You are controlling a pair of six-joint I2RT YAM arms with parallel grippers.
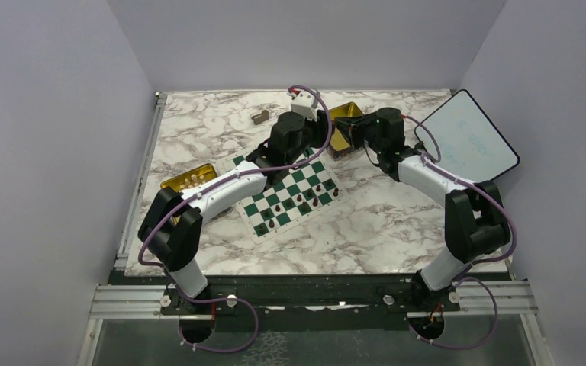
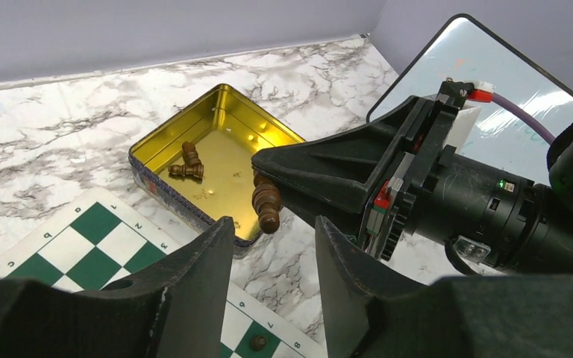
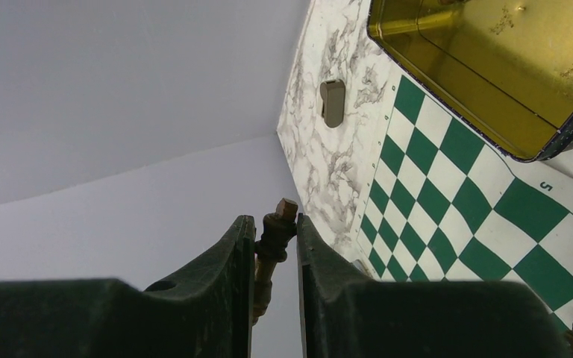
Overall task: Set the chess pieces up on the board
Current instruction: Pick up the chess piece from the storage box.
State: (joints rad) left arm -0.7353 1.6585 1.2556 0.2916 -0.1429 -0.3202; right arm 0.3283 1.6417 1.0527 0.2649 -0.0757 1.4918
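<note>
Right wrist: slim, dark brown chess piece (image 3: 275, 230)

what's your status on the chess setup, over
Right gripper shut on a chess piece. Left gripper open, empty, close by. Board partly set, more pieces in the gold tin. Left arm hangs across the board.

The only writing I can make out is printed on the white border of the board (image 2: 82, 246): from the left wrist camera, small figures that look like a 1 and a 2 run along the edge nearest the tin, with a letter C on the adjoining edge. The right wrist camera shows a clear 5 on that border. Faint coloured marks on the white panel (image 2: 492, 82) are too pale to read.
</note>
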